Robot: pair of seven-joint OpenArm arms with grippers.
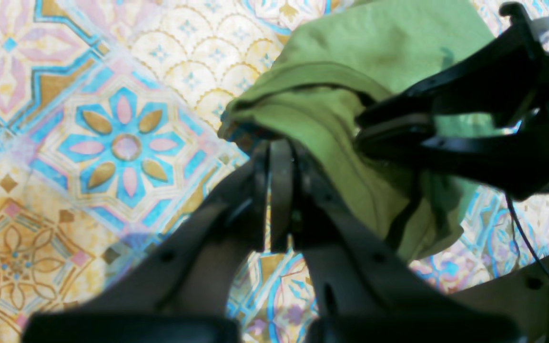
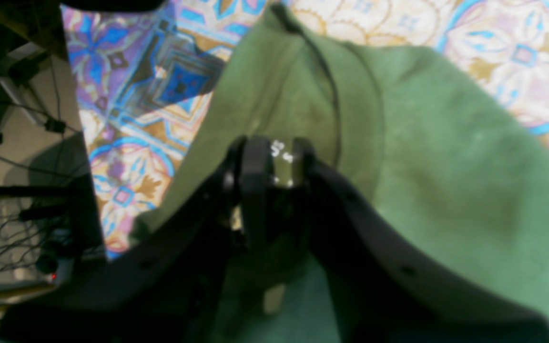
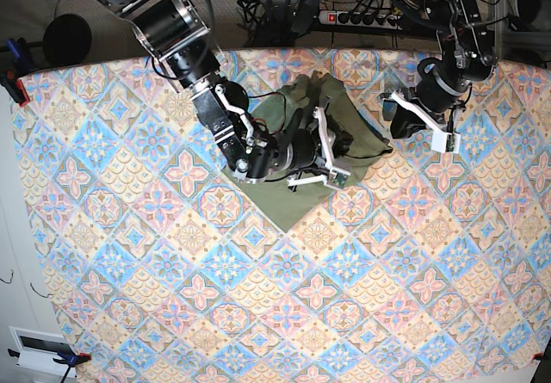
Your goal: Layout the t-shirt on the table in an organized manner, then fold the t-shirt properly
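Olive-green cotton, the t-shirt (image 3: 297, 155) lies bunched and partly folded on the far middle of the table (image 3: 258, 314), its near corner pointing toward you.

Your right gripper (image 2: 274, 162) is held up above the table with its jaws nearly together, pinching cloth at the neck; the small pale label (image 2: 281, 151) shows between the pads. Your left gripper (image 1: 279, 157) has its jaws pressed together. In the left wrist view its tips sit against a folded edge of the shirt, yet in the base view that arm hangs over bare cloth to the shirt's side, so you cannot be sure it holds anything.

The risk, as I judge it: if you lift on the neck pinch alone, the layers may drag up in a lump and twist rather than spread, or the thin hem may slip out. The two grippers also stand close in the left wrist view, so a fast sweep could knock them together.

Room is generous toward you and to both sides; the far table edge (image 3: 362, 52), with cables beyond, is near.
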